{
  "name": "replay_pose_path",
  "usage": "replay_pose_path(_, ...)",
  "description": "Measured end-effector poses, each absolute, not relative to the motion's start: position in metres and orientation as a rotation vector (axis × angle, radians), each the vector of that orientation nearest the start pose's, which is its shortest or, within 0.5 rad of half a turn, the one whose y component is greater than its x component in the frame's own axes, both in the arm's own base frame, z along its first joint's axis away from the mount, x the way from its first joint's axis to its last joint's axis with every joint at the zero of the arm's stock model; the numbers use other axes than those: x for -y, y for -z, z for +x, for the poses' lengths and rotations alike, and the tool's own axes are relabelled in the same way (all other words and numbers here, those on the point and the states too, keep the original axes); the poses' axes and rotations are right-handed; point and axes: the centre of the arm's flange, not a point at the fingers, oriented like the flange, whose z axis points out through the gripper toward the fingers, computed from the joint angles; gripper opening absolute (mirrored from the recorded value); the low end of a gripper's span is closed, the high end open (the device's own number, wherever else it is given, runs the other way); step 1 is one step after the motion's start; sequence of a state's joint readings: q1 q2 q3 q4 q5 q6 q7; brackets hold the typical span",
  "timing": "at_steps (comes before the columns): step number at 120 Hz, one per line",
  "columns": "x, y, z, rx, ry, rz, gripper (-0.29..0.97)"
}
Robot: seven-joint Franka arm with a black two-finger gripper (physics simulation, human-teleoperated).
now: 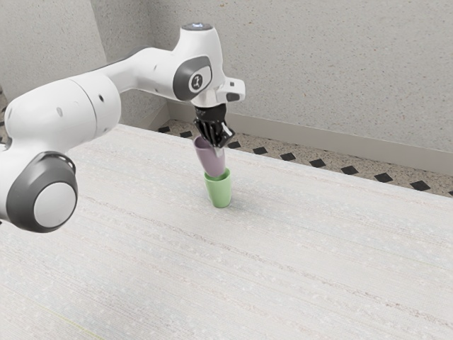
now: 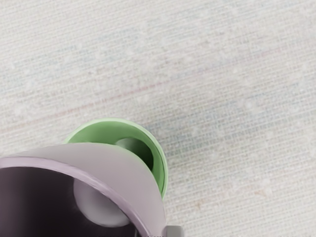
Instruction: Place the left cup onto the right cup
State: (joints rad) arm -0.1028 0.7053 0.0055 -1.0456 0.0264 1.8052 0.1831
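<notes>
Just below the fingers of the gripper point(image 1: 216, 137), the purple cup point(image 1: 210, 159) hangs tilted, pinched by its rim at the side nearest them, so the gripper is clenched on this cup. Its base dips toward the mouth of the green cup point(image 1: 219, 190), which stands upright on the table point(image 1: 318, 234) directly under the fingers; whether the base already touches the green rim cannot be told. In the wrist view the purple cup's wall point(image 2: 113, 168) overlaps part of the green cup's opening point(image 2: 159, 165), so the two are not quite centred. The step in hand looks like the lowering onto the green cup; the next move probably calls for straightening the tilt, centring the base over the opening and easing down before letting go
</notes>
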Motion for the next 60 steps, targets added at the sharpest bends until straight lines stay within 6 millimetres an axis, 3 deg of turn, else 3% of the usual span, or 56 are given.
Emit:
replay_pose_path(20,0.0726,-0.4302,0.7503,-0.442,0.082,-3.081,-0.09)
replay_pose_path(42,0.0735,-0.4317,0.7498,-0.441,0.083,-3.087,0.31)
replay_pose_path(60,0.0736,-0.4338,0.7494,-0.44,0.086,-3.088,0.49)
